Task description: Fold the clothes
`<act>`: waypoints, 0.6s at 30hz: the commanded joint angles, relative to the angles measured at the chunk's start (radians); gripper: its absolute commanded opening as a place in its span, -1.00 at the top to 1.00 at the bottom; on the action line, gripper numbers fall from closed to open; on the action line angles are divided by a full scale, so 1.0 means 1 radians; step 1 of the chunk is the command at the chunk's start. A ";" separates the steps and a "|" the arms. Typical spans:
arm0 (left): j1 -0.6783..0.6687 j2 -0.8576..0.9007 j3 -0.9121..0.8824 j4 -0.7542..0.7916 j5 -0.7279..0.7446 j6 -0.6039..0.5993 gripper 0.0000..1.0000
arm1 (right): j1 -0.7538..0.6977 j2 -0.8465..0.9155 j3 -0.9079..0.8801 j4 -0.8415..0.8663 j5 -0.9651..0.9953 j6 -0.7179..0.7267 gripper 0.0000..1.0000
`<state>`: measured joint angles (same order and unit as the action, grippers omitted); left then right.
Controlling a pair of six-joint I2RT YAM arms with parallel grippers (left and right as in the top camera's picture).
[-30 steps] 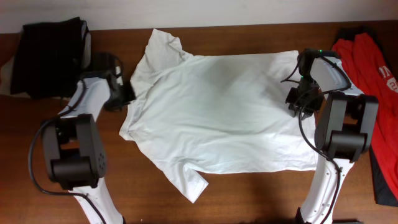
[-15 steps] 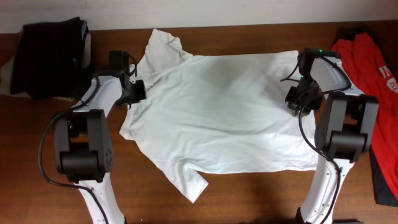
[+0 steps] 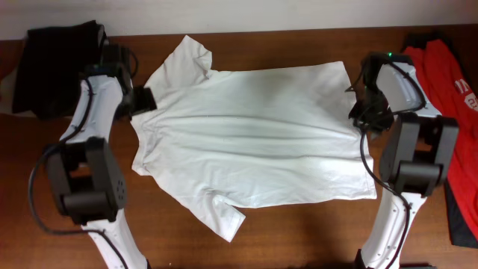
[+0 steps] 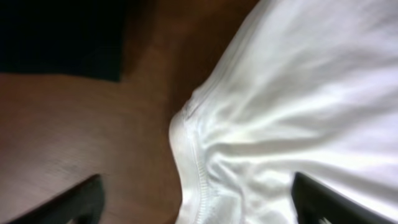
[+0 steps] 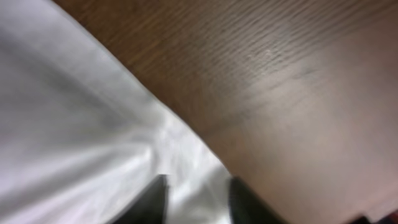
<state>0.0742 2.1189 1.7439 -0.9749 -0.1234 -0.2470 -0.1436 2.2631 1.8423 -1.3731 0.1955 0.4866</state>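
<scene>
Dark brown wooden table [image 3: 299, 239] against a pale wall [image 3: 299, 11], viewed from above. Carries a white short-sleeved T-shirt [image 3: 254, 134] laid flat and sideways across the middle, neck end toward the left arm and hem toward the right. One sleeve toward the wall, the other toward the near edge. Shows long shallow creases running across the cloth from one arm to the other. Left gripper [image 3: 142, 100] at the shirt's shoulder edge, just below the far sleeve. Right gripper [image 3: 369, 116] on the hem edge, in its far half. From the left wrist camera: two dark fingers [image 4: 81, 200] set wide apart at the bottom corners, with a stitched, puckered edge of the white cloth lying between them over bare wood. No clamping visible there, with jaws spread and nothing held. From the right wrist camera, somewhat blurred: two dark fingers [image 5: 155, 198] drawn close together at the bottom of the view, with a narrow strip of the shirt's edge lying loose below the gap between them. Folds fan out from that spot, and bare wood grain lies just beside it. Reads as a gripper partly open over the T-shirt. Elsewhere on the tabletop: a black garment [image 3: 60, 67] heaped at the far left corner, well clear of the shirt, behind the left arm. Also a red garment [image 3: 448, 75] with white markings along the right edge, beyond the right arm.
</scene>
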 commanded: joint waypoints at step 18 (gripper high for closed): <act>-0.483 -0.605 -0.188 -0.481 0.136 -0.170 -0.99 | 0.068 -0.902 -0.282 -0.255 -0.203 -0.056 -0.97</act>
<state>-0.2958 1.5284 1.6836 -1.4220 0.0040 -0.3420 -0.0914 1.4101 1.6749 -1.6562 0.0002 0.4332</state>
